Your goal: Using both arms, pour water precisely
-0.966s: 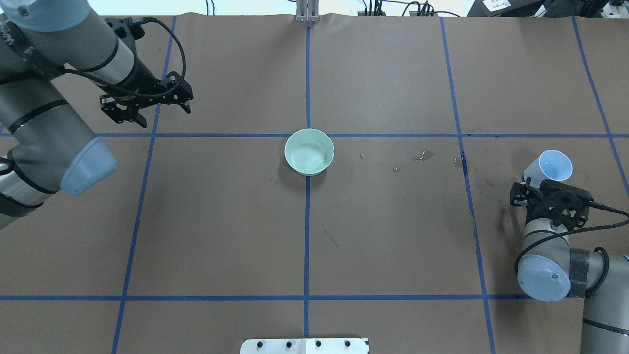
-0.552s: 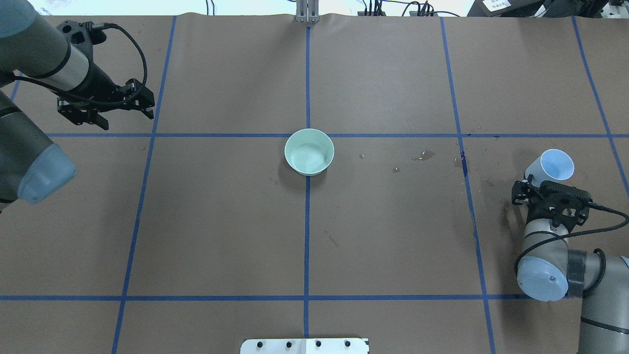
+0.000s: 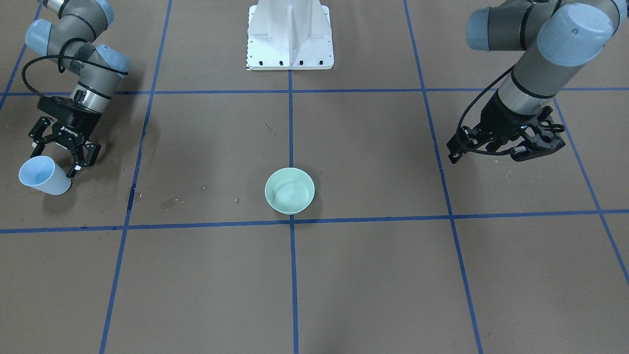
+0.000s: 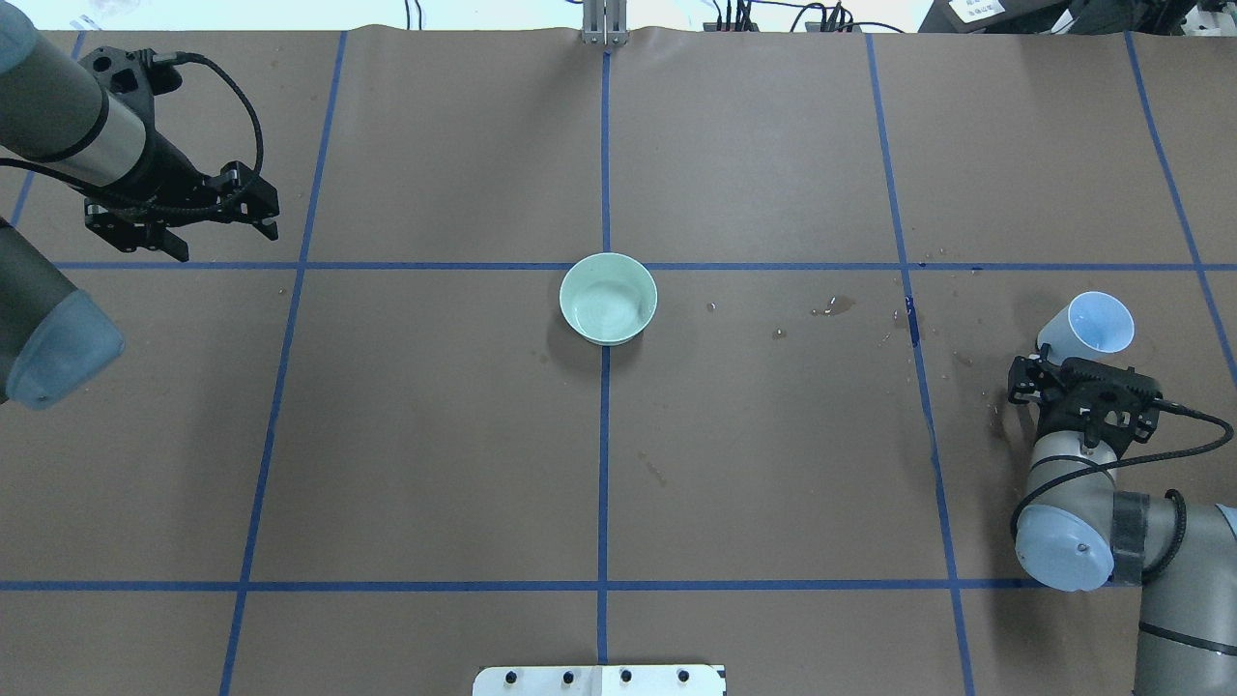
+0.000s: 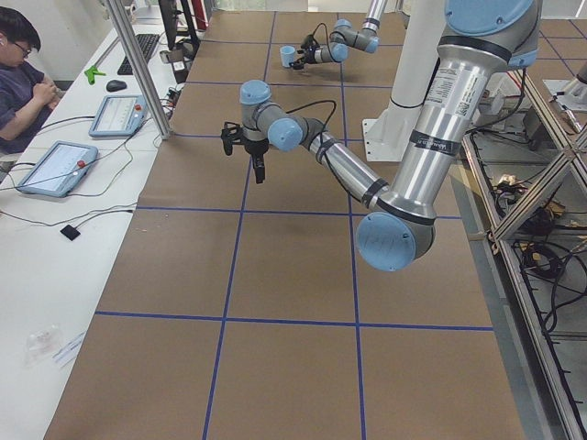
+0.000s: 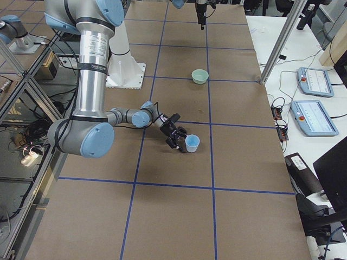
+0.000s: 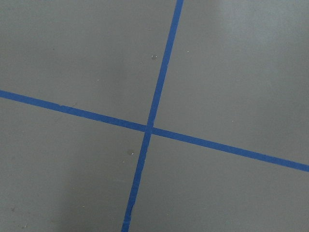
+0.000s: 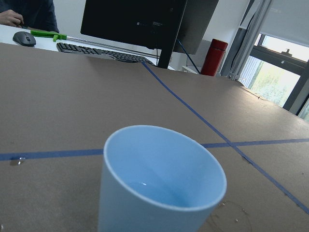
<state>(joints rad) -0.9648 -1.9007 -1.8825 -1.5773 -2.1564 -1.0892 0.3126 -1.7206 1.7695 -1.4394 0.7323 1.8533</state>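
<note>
Left arm (image 4: 58, 126) reaches in over the bench (image 4: 435, 435) far to the left of the bowl (image 4: 564, 298), robot's side. Left hand (image 4: 227, 245) is released, fingers spread, nothing in it, up off the bench, about as far from the robot as the bowl. Its wrist view shows only a crossing of 2 blue tape lines (image 7: 149, 128).

The bowl is pale green, upright, on the centre tape line, with a faint sheen inside; can't tell how much liquid it holds.

Wet spots (image 4: 833, 306) lie on the paper a bit right of the bowl.

Far right of the bowl stands 1 light blue cup (image 4: 1053, 338), upright on the bench, and a small pool of water (image 8: 149, 189) sits at its bottom.

Right hand (image 3: 54, 158) is low, just on the robot's side of the cup, released, fingers wide apart and not clamping it; can't tell if a fingertip touches the cup wall. Right arm (image 4: 1073, 541) is folded low behind it.
</note>
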